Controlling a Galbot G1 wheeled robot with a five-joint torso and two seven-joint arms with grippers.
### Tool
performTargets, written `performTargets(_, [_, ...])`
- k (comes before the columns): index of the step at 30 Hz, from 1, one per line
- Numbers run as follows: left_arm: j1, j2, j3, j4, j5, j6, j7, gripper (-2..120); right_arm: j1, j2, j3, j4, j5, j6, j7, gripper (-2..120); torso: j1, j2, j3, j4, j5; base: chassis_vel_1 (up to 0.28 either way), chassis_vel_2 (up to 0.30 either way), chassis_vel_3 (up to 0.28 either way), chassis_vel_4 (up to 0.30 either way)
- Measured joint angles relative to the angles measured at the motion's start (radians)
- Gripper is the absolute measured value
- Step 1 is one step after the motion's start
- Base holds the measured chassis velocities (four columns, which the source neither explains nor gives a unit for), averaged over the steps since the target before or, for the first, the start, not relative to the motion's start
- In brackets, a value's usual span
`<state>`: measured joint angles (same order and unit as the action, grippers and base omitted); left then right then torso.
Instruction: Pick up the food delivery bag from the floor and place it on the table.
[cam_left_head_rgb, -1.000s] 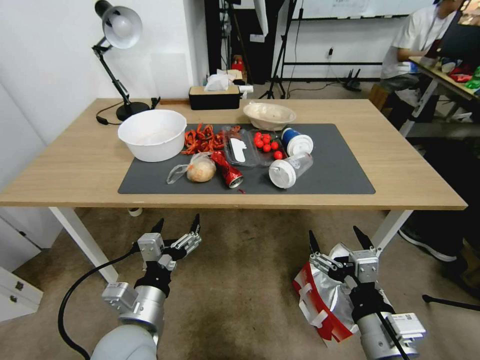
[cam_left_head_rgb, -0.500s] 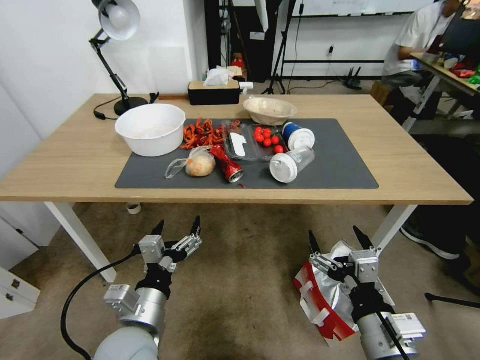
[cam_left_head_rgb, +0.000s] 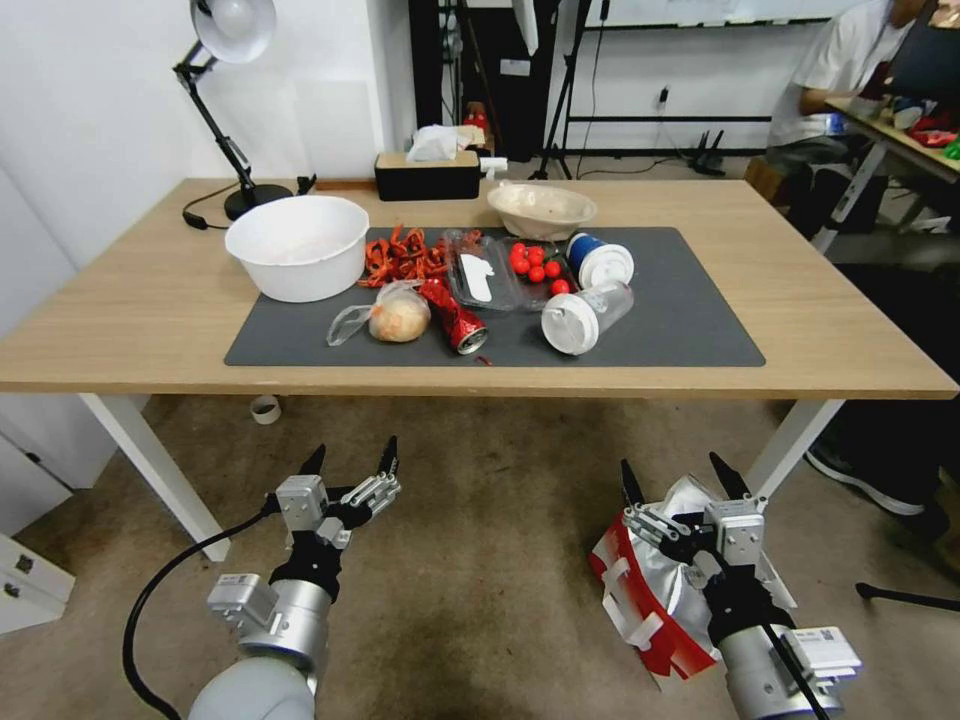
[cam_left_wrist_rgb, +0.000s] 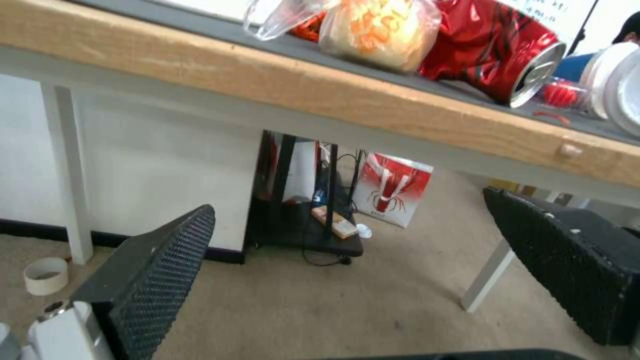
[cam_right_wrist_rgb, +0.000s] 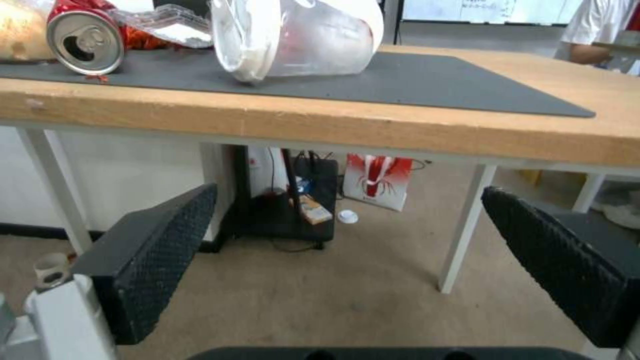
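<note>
Head view: right tool (cam_left_head_rgb: 684, 475) spread, partly hiding food delivery bag (cam_left_head_rgb: 640, 590); left tool (cam_left_head_rgb: 350, 458) spread.

White wall (cam_left_head_rgb: 90, 110) ran behind and to the left of the wooden table (cam_left_head_rgb: 130, 310). Floor (cam_left_head_rgb: 480, 560) was beige-brown carpet with darker stains. Black desk lamp (cam_left_head_rgb: 225, 60) with white shade stood at the far left corner of the tabletop, cable trailing beside its base. White drawer cabinet (cam_left_head_rgb: 25, 590) sat low at the left edge. Dark tripod legs (cam_left_head_rgb: 560, 90) and a black stand stood beyond the far edge, against a pale back wall with a whiteboard. A second wooden desk (cam_left_head_rgb: 905, 135) stood far right. Light was even
</note>
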<state>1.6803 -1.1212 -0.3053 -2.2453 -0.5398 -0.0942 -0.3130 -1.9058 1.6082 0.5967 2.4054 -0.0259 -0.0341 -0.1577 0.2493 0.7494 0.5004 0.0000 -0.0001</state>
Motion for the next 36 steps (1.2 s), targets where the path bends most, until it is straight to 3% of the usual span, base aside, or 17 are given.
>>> performTargets(36, [0.016, -0.011, -0.011, 0.037, 0.044, -0.032, 0.022, 100, -0.015, -0.005, 0.016, -0.006, 0.035, 0.000, -0.017, 100, -0.062, -0.155, -0.092, 0.0000, 0.0001, 0.000, 0.000, 0.000, 0.000])
